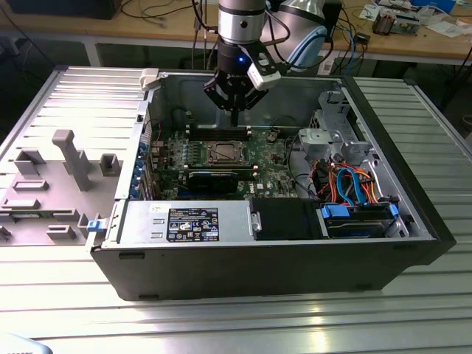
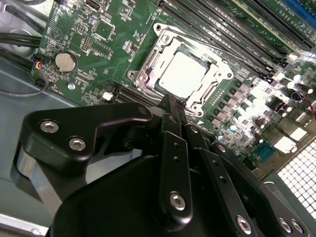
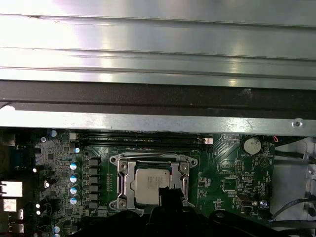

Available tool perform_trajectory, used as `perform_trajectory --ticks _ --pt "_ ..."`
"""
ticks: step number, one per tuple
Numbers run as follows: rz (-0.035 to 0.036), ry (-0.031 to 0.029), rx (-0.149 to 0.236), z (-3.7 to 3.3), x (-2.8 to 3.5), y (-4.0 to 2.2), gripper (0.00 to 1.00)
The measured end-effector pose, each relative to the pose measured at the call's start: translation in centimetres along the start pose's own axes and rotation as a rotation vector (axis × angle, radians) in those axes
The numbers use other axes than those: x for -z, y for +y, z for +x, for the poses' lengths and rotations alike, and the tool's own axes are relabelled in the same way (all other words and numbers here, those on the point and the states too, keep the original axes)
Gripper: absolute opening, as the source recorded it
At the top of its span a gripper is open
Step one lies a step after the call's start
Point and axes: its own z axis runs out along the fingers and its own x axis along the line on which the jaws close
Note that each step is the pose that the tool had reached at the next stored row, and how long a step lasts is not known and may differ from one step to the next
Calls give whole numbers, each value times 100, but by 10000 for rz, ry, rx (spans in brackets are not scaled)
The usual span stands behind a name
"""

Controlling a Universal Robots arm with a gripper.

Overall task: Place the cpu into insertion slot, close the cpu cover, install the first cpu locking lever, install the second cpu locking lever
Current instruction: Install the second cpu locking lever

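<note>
"Where was the cpu (image 3: 149, 189) then?"

"Already seated in the insertion slot (image 2: 183, 74), with the cpu cover (image 3: 181, 169) lying down around it. The gripper (image 1: 234, 118) hung just above, fingers (image 2: 174, 118) pinched together on nothing."

"So the levers?"

"I'd judge so; a fine downward press beside the cover."

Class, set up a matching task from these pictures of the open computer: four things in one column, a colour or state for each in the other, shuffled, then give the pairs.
Things
1. cpu
2. cpu cover
3. gripper
4. circuit board

Descriptions
A. green
B. silver frame lying closed around the chip
C. black, fingers shut, above the board
D. silvery-grey square seated in the socket

Pairs: 1-D, 2-B, 3-C, 4-A
</note>
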Motion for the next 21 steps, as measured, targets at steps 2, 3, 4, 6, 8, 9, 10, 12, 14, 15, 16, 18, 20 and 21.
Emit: perform_trajectory --ticks 2,3,4,6,8,9,10,12,14,15,16,18,20,21 --pt "-1 -1 3 0 -1 -7 11" --pt "-1 -1 2 0 -1 -11 11" --pt "-1 -1 0 1 -2 -18 11" --pt "-1 -1 1 1 -3 -32 11" --pt "-2 -2 0 2 -4 -42 11" --pt "-1 -2 1 2 -4 -47 11" --pt "-3 -2 0 2 -5 -49 11" --pt "-2 -1 0 2 -5 -53 11" --pt "-2 -1 3 2 -5 -58 11" --pt "-2 -2 6 2 -5 -59 11" --pt "-1 -4 41 2 -6 -65 11" --pt "-2 -6 63 2 -6 -66 11" --pt "-2 -7 72 2 -6 -66 11" --pt "-2 -7 76 2 -6 -66 11"
